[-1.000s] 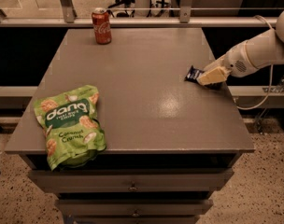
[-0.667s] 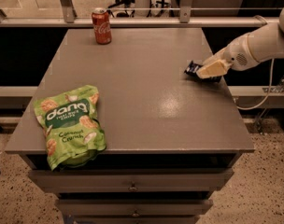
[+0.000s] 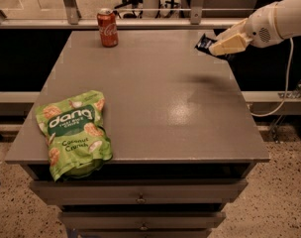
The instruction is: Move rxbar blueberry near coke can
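The coke can [image 3: 107,28] stands upright at the table's far left corner, red with white script and a silver top. My gripper [image 3: 221,45] is at the right side, lifted above the table's right edge, its pale fingers shut on the rxbar blueberry [image 3: 205,43]. The bar is a small dark navy packet, and only its left end sticks out past the fingers. Its shadow lies on the table below. The bar is far to the right of the can.
A large green chip bag [image 3: 75,132] lies at the front left of the grey table [image 3: 160,108]. Drawers sit under the table's front edge. A railing and posts run behind the table. A cable hangs at the right.
The gripper has lifted the bar off the table surface and carried it up and slightly back. The can and the green bag have not moved.
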Action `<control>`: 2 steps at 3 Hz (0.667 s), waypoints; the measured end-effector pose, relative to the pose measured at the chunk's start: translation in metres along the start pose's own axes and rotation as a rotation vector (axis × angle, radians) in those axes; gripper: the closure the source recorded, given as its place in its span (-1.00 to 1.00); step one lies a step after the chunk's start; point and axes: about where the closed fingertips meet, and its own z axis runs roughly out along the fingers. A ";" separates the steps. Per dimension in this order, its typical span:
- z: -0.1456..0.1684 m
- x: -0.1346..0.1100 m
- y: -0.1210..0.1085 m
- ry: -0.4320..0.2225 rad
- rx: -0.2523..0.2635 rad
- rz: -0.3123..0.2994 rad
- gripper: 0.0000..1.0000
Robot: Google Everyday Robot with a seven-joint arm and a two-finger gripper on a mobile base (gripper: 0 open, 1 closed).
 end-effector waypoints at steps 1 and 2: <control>0.019 -0.007 0.005 -0.021 -0.030 -0.014 1.00; 0.051 -0.020 0.009 -0.053 -0.066 -0.035 1.00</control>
